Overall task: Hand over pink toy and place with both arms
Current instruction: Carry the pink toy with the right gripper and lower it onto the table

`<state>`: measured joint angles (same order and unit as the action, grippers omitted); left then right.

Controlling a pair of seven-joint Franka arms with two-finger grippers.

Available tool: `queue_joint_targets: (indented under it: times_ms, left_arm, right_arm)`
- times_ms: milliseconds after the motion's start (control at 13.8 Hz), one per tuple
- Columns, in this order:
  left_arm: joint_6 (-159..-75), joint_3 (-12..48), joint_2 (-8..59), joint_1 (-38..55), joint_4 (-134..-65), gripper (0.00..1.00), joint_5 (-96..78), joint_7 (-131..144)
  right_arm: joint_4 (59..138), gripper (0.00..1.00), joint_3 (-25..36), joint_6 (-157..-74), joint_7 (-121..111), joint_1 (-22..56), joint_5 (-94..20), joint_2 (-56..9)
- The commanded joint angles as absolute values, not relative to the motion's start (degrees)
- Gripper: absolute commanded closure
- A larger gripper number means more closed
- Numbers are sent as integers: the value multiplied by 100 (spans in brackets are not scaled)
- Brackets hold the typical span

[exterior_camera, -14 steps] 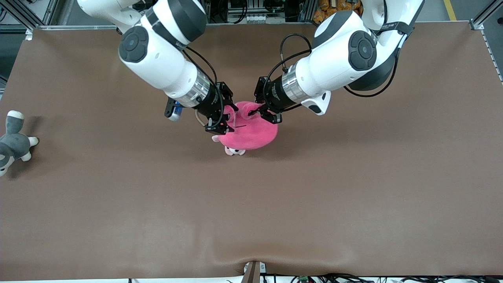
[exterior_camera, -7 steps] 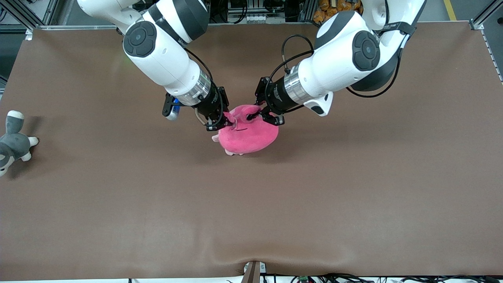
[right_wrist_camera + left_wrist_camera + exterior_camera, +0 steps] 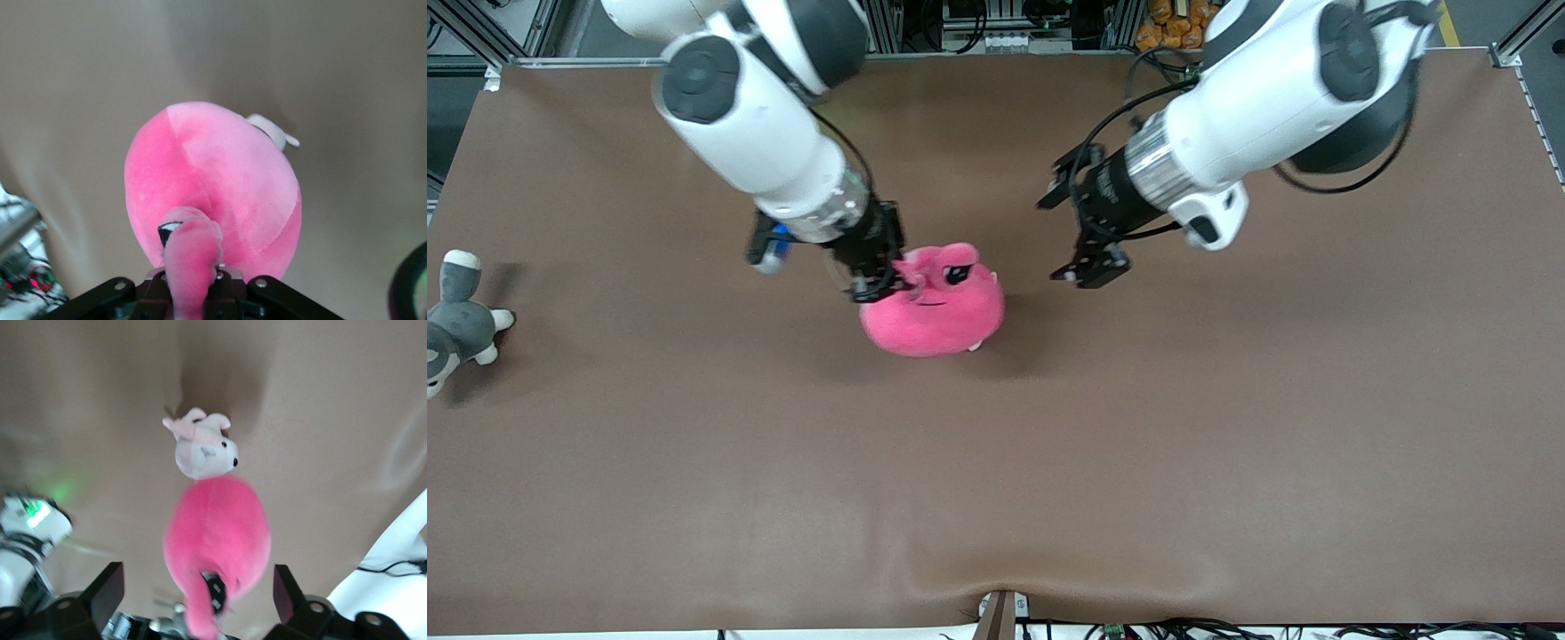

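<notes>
Handover done: right gripper (image 3: 882, 286) clamps pink toy (image 3: 932, 307) by its ear, left gripper (image 3: 1074, 229) open, empty at toy's 2 o'clock; next, carry and place.

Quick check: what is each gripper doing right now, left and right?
Left gripper: open, empty, over the table.
Right gripper: shut on the pink toy, pinching one ear.

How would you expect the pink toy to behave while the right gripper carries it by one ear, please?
The pink toy is probably soft and floppy: its ear bunches up inside the shut right gripper while the body hangs below. It likely weighs little, since a pinch on one ear holds it. Its plump round body may swing, and could roll slightly when set down.
</notes>
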<state>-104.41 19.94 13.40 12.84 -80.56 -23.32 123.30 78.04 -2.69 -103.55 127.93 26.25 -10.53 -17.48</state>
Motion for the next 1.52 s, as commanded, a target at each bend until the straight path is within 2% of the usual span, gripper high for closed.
queue_joint_targets:
  times_ms: [0,145,363,581,726,1016,1234,1379,1452]
  left_arm:
    - [-9645,1986,862,854,-8104,0,-2093,11149]
    - [-9187,1995,660,555,-8104,0,-1821,10174]
    - [-8326,1986,449,256,-8121,0,-1225,8208]
    - [-7561,1986,352,-418,-8147,0,-782,6412]
    - [-7392,1978,273,-860,-8165,0,-756,5358]
    - [-7374,2004,158,-1300,-8244,0,-19,3502]
    - [-7672,1986,176,-1380,-8270,0,70,3024]
    - [-7979,1995,150,-1450,-8402,0,70,2464]
    - [-8172,1986,106,-1441,-8489,0,62,2200]
  right_arm:
    - [7419,100,-343,-9950,12815,1839,-975,-1696]
    - [7103,100,-404,-9634,12631,1094,-1168,-1696]
    - [7066,100,-378,-9571,12034,232,-1800,-1679]
    - [7294,100,-360,-9100,10563,-552,-2074,-1775]
    - [7819,100,-360,-8956,9304,-982,-2083,-1898]
    - [8200,100,-352,-8921,8536,-1502,-2057,-2618]
    - [8971,100,-343,-8982,7254,-1941,-2022,-2768]
    - [9114,100,-343,-8991,7189,-2065,-2004,-2777]
    - [9114,85,-334,-8991,7189,-2109,-1969,-2890]
